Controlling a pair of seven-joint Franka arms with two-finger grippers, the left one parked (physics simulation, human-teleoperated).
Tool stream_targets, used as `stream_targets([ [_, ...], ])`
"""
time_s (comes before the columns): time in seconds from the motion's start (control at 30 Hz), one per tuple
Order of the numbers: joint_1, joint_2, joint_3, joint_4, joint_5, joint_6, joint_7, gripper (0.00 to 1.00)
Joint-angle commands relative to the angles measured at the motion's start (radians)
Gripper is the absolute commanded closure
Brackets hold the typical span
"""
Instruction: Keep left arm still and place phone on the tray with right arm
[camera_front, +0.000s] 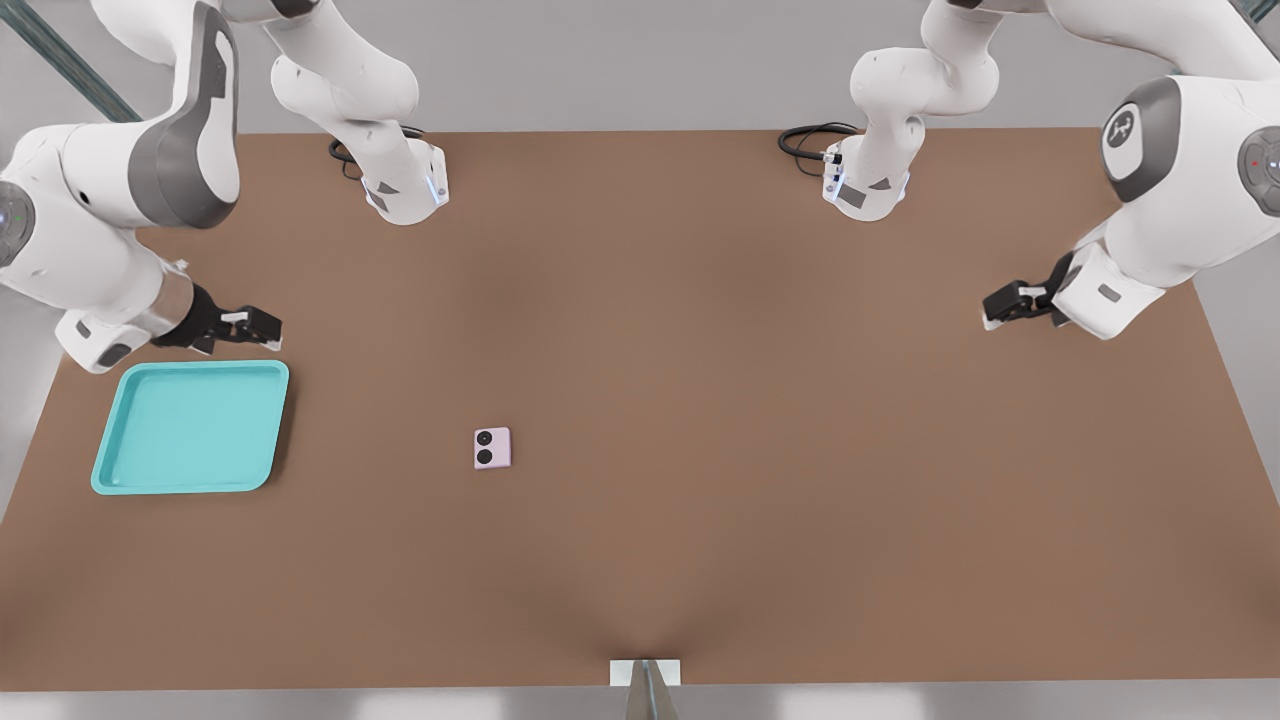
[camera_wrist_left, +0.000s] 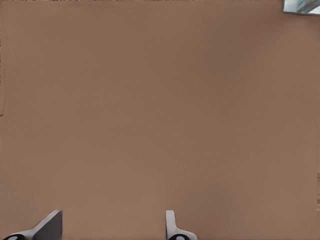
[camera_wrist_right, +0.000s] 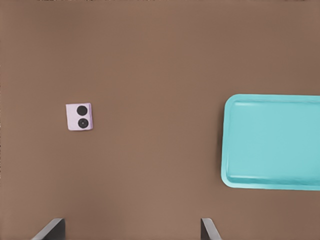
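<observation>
Two things matter here, and we've got both in sight: the phone (camera_front: 492, 448) lying flat on the brown desk (camera_front: 760, 420), lenses up, and the tray (camera_front: 130, 475) sitting off toward the front view's left edge. They're well apart, with bare desk between them, so nothing has been carried anywhere yet by our reckoning.

Our end effector (camera_front: 262, 325) hangs just beyond the tray's far rim, above the desk, and it's holding nothing. In the right wrist view its two fingertips (camera_wrist_right: 50, 229) stand wide apart with only desk between them, so we're spread and ready rather than gripping. That same view takes in phone (camera_wrist_right: 79, 116) and tray (camera_wrist_right: 235, 175) together, which tells us we're up high, looking down on the whole job.

Why does the layout matter? The phone is small and thin, lying flat, so we judge the grab will need the fingers lowered right to the desk surface, straddling its edges squarely. Come in crooked and it could skid away instead of being pinched. The tray, by contrast, is roomy and shallow with a low raised rim, a forgiving target once the phone is in hand.

So as we read it, this is the start: we need to travel across to the phone, and the lift and drop both lie ahead.
</observation>
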Motion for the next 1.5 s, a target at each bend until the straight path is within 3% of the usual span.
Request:
stream_targets([
  [0.0,-0.018,0.000,0.001,0.001,-0.001,0.029,0.027,0.00],
  [0.17,0.030,0.122,0.030,-0.007,-0.006,0.152,0.030,0.00],
  [0.33,0.185,0.273,0.028,-0.157,-0.006,0.500,0.207,0.00],
  [0.53,0.225,0.463,0.050,-0.260,-0.001,0.822,0.408,0.00],
  [1.07,0.255,0.612,0.088,-0.242,-0.006,0.962,0.442,0.00],
  [1.47,0.251,0.598,0.131,-0.285,-0.027,0.954,0.330,0.00],
])
